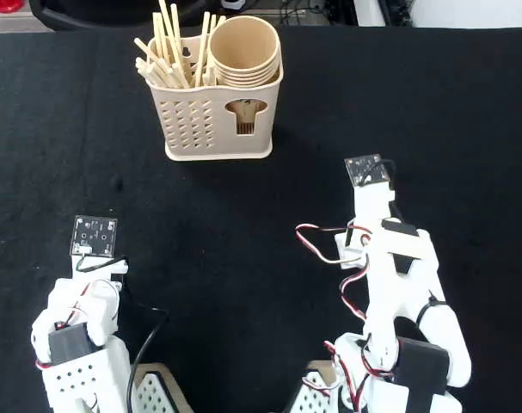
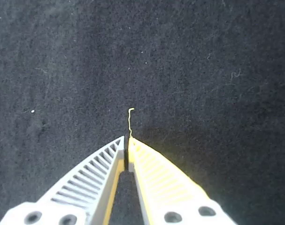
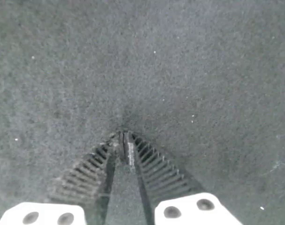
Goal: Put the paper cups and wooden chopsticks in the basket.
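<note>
Left hand (image 2: 128,141) and right hand (image 3: 125,137) rest pinched closed, empty, above the black cloth tabletop (image 1: 243,202)

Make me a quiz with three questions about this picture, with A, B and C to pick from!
1. Where are the paper cups?
A. Stacked in the basket, beside the chopsticks
B. Lying on the table by an arm
C. Held in a gripper

2. What colour is the table cover?
A. Red
B. Yellow
C. Black

3. How are the fingers of the right gripper?
A. Wide open
B. Shut, with nothing between them
C. Shut on a cup

Answers:
1 A: the cups stand nested in one side of the basket.
2 C: the cover is black all around the basket.
3 B: the right wrist view shows the tips meeting over bare cover.
</note>
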